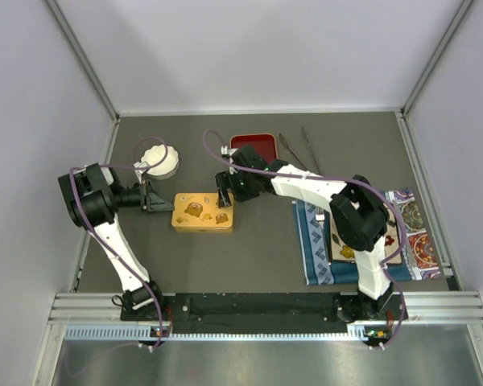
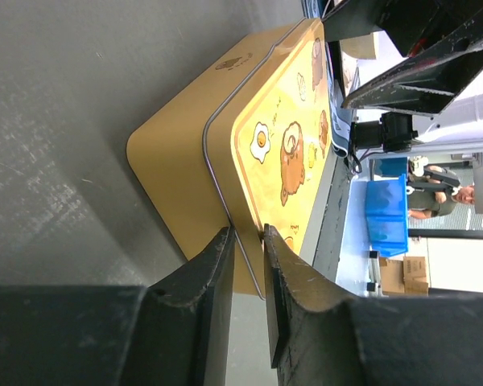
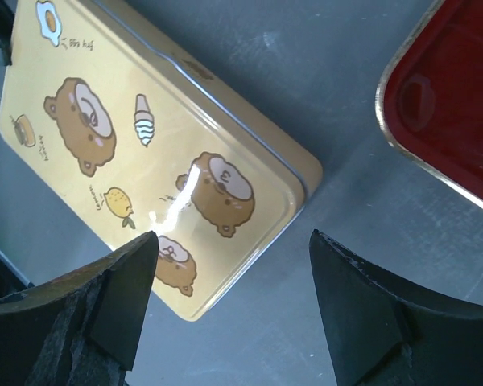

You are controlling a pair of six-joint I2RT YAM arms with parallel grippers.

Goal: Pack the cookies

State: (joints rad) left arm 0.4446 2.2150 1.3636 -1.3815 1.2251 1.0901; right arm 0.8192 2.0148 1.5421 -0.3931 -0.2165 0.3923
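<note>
A yellow tin (image 1: pixel 202 211) with bear pictures on its closed lid lies mid-table. My left gripper (image 1: pixel 155 199) is at the tin's left end. In the left wrist view the gripper (image 2: pixel 248 232) is shut on the edge of the tin's lid (image 2: pixel 282 145), one finger on the side and one on top. My right gripper (image 1: pixel 223 193) is open and empty above the tin's far right corner; the right wrist view shows it (image 3: pixel 233 240) over the tin (image 3: pixel 145 137). No cookie shows clearly; a small orange patch (image 1: pixel 346 252) peeks from behind the right arm.
A red tray (image 1: pixel 252 149) sits behind the tin, also in the right wrist view (image 3: pixel 451 104). A stack of white paper cups (image 1: pixel 158 161) stands at the back left. Tongs (image 1: pixel 294 153) lie right of the tray. A patterned cloth (image 1: pixel 414 233) with a board lies at the right.
</note>
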